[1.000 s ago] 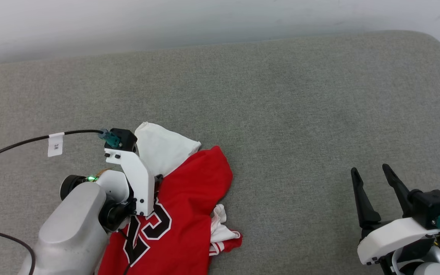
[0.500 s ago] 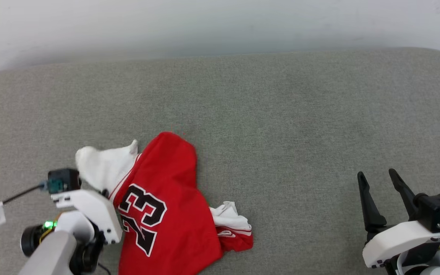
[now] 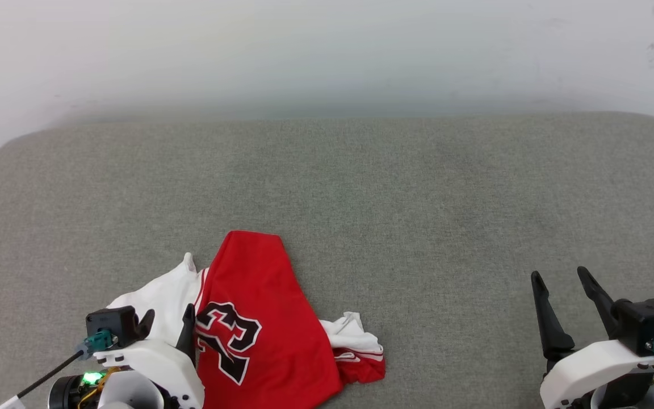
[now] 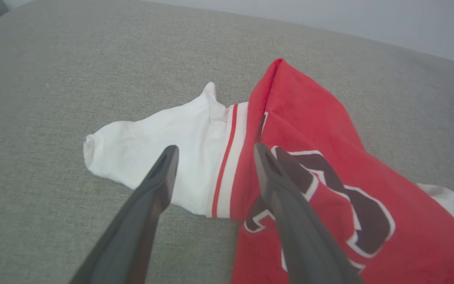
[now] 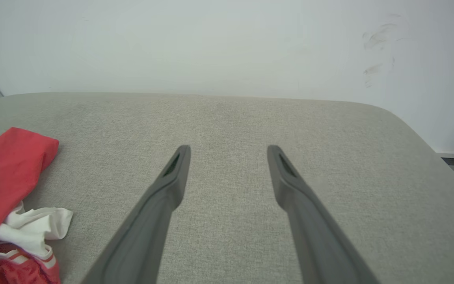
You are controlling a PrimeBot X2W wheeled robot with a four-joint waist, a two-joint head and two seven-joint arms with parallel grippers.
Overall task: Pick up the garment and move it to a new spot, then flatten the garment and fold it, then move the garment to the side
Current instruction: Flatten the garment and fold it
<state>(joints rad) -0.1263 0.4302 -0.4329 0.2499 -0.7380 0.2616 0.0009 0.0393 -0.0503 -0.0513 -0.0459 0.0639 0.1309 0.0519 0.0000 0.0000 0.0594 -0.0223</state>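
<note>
The garment (image 3: 259, 318), a red shirt with white sleeves and black "23" lettering, lies crumpled on the grey cushion at the lower left of the head view. One white sleeve (image 4: 160, 136) spreads out to its left. My left gripper (image 3: 168, 318) hangs open just above that sleeve and its red-white trim (image 4: 227, 157), with nothing between the fingers. In the left wrist view the left gripper (image 4: 215, 152) straddles the seam. My right gripper (image 3: 557, 275) stands open at the lower right, far from the garment (image 5: 6, 169), over bare cushion.
The grey padded surface (image 3: 418, 199) reaches to a pale wall (image 3: 327, 51) at the back, with rounded corners at both far ends. A black cable with a white tag (image 3: 43, 378) trails from my left wrist.
My left gripper has dragged the garment toward the near left, let go of the white sleeve and opened. The head camera has tilted up. The right arm is unmoved.
</note>
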